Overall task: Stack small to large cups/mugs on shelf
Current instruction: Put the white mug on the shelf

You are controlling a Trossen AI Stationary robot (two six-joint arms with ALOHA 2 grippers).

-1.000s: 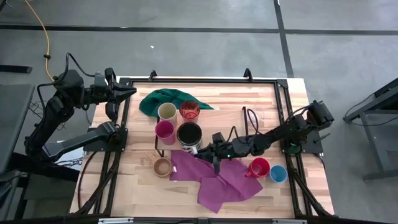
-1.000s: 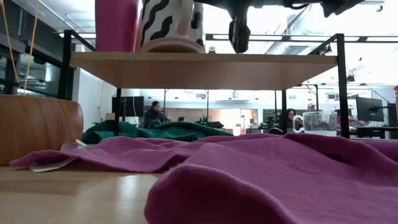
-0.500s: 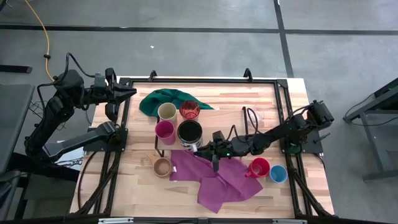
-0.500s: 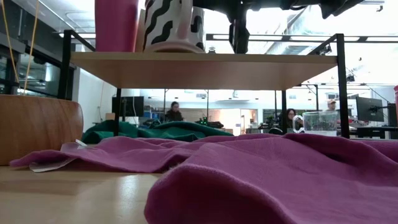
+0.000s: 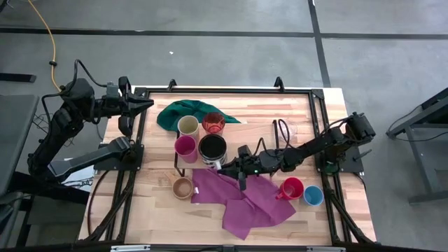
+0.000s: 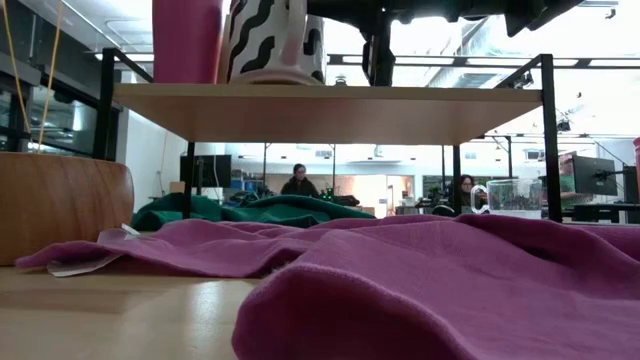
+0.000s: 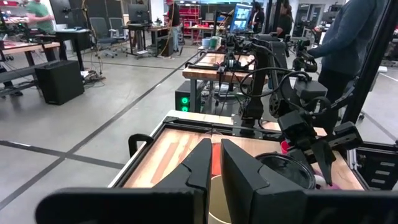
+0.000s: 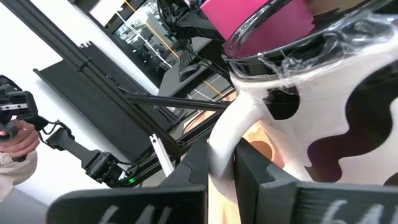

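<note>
Black-and-white striped mug (image 5: 213,149) stands on the shelf (image 6: 330,100) at frame centre of the high view, beside the magenta cup (image 5: 185,146); cream cup (image 5: 187,126) and translucent red cup (image 5: 213,123) sit just above them in the frame. Right gripper (image 5: 234,165) is clenched on the striped mug's handle; the right wrist view shows the white handle pinched between the two fingers (image 8: 196,163). Judgement: a handle grip lets the arm slide or turn the largest mug into line without reaching over its wide mouth.

Left gripper (image 5: 143,103) waits at the upper left, off the tabletop's (image 5: 280,115) edge, fingers closed on nothing.

Not yet on the shelf: tan wooden cup (image 5: 183,187) lower left of centre, red handled mug (image 5: 291,188) and blue cup (image 5: 313,195) at lower right. Clear glass cup (image 6: 514,195) shows at right in the low view. Purple cloth (image 5: 245,203) lies below the shelf, green cloth (image 5: 185,112) above it.

Versus one second earlier: right gripper and arm have shifted slightly toward frame left and up; in the low view the striped mug has turned a little on the shelf. Other cups unchanged. A person in the far room has moved rightward.
</note>
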